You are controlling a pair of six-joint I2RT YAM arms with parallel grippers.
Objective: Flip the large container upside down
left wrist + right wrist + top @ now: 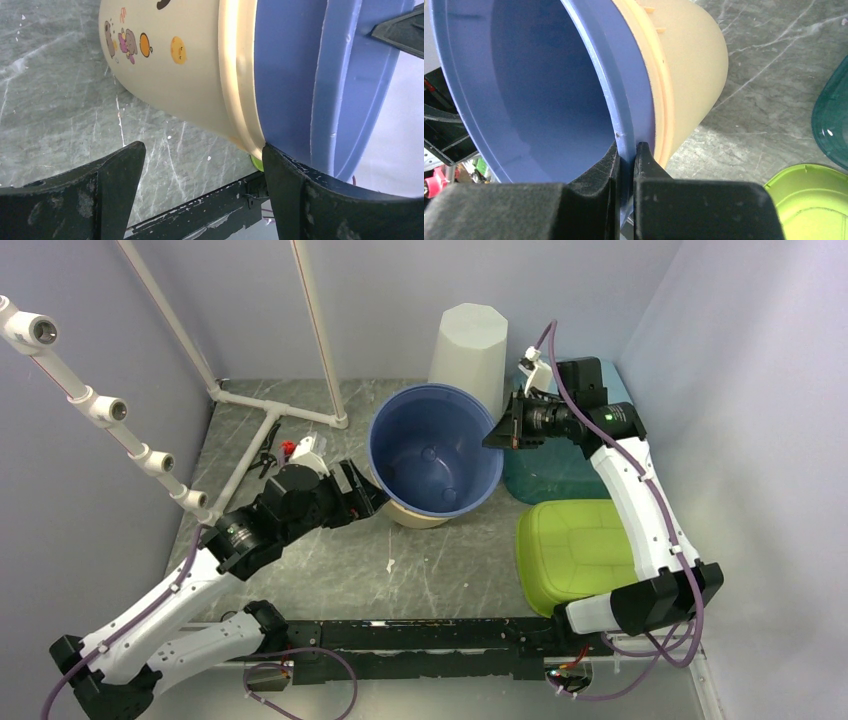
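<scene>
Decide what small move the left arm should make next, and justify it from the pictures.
Probably ease the left gripper forward and shut it on the near rim of the blue container. The right gripper pinches the opposite rim, while the left one's jaws stand open beside the beige container, gripping nothing; two holds should steady the flip.

Right gripper (626, 150) closed on blue rim of large container (539, 85), one finger inside, one outside. Container tilted, mouth toward camera; interior blue, outer wall cream. Grey marbled table (774, 90) beneath. Green lid (814, 200) lower right, teal tub (831, 125) at right edge. Black hardware (444, 135) at left edge.
</scene>
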